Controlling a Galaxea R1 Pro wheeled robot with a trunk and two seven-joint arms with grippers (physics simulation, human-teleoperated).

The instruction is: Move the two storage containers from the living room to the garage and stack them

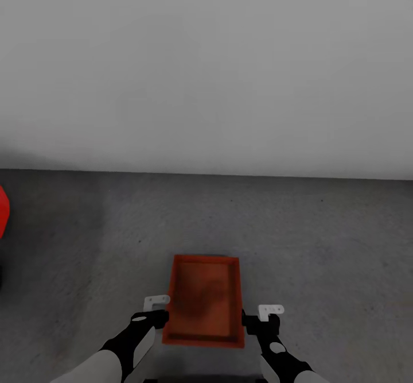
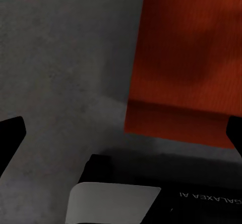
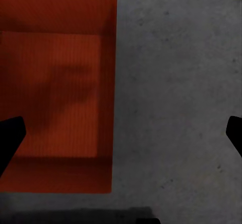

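Where both grippers flank it, storage container (image 1: 203, 301) on floor (image 1: 321, 239).

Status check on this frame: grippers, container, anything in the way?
Left gripper and right gripper open, flanking container. Container between them over concrete floor. Red car at far left, clear of it.

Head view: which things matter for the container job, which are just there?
Job:
- storage container, on the floor between the grippers
- garage floor, dark grey concrete
- left gripper, open
- right gripper, open

Just there:
- white wall
- red car, sliver at left edge
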